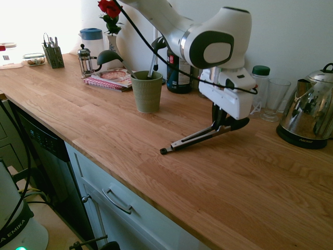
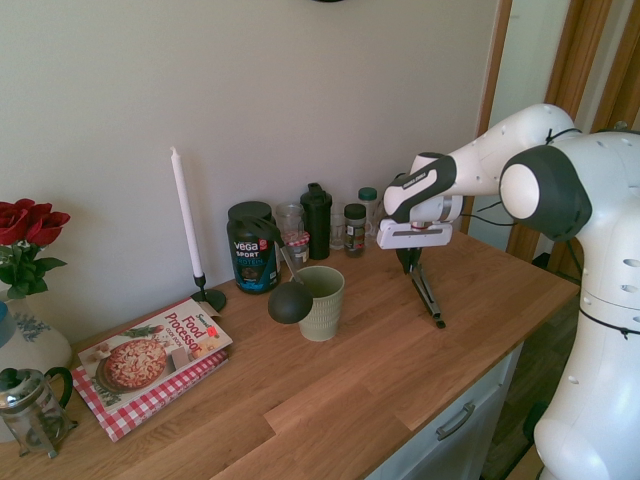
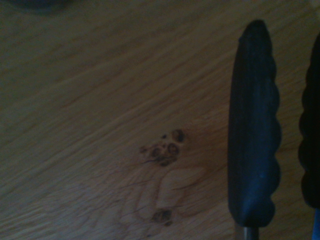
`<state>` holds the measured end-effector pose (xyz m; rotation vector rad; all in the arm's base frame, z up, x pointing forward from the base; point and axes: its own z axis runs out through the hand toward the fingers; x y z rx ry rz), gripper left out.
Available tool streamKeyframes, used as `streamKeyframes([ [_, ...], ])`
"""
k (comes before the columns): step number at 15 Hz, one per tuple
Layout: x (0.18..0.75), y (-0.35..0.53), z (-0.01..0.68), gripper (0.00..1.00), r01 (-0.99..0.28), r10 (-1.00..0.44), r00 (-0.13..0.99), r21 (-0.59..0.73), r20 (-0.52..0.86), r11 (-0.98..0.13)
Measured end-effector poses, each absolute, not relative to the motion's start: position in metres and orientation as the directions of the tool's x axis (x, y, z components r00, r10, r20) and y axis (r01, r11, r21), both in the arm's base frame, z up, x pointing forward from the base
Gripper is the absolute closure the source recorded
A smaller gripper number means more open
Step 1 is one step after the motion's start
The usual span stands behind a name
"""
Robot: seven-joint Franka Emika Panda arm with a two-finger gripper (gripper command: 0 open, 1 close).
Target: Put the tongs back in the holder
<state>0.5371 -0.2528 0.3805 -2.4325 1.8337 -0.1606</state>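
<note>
jaws point(image 1: 225, 124): closed on the tongs near their black-tipped end, pointing straight down
tongs point(image 1: 195, 138): slanting, tip end raised in the grip, small black knob end touching the counter point(image 1: 104, 130)
holder point(image 1: 146, 91): sage-green ribbed cup, upright on the counter, well apart from the tongs
in the holder: a black ladle point(image 2: 289, 301) leaning over the rim and a grey-handled utensil point(image 1: 154, 57)
wrist view: two dark scalloped tong tips over wood grain with a knot

We are seeing the tongs point(image 1: 195, 138) tilting, low end on the table point(image 1: 130, 151), well right of the holder point(image 1: 146, 92); a book point(image 1: 112, 78) is lying behind.
</note>
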Motion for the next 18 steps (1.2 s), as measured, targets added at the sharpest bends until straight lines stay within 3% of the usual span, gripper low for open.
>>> streamKeyframes([
  [11,0.508,-0.201,0.552,1.0,-0.89,-0.923,0.379,-0.249,0.058,-0.381],
  [18,0.504,-0.07,0.677,1.0,-0.771,-0.831,0.532,-0.314,0.16,-0.554],
])
